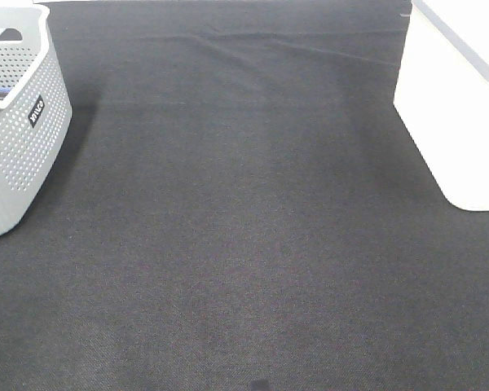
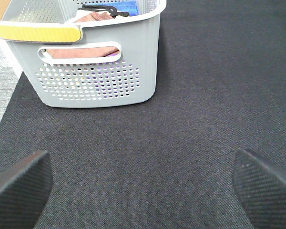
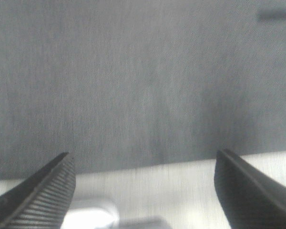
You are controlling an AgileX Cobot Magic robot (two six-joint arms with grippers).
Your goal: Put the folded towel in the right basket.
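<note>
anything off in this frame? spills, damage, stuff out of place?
Nothing spilled or damaged. The grey perforated basket stands upright on the dark mat, holding folded towels and a blue item. The white basket is upright too. One mild crease runs across the mat's far edge. Both grippers are open and empty.

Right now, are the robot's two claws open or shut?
Left gripper: open, holding nothing.
Right gripper: open, holding nothing.

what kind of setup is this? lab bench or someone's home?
Most likely a lab tabletop staged for laundry sorting, not a home. A dark woven mat covers the work surface, a grey perforated plastic basket holding folded cloths stands on the left, and a plain white bin on the right.
</note>
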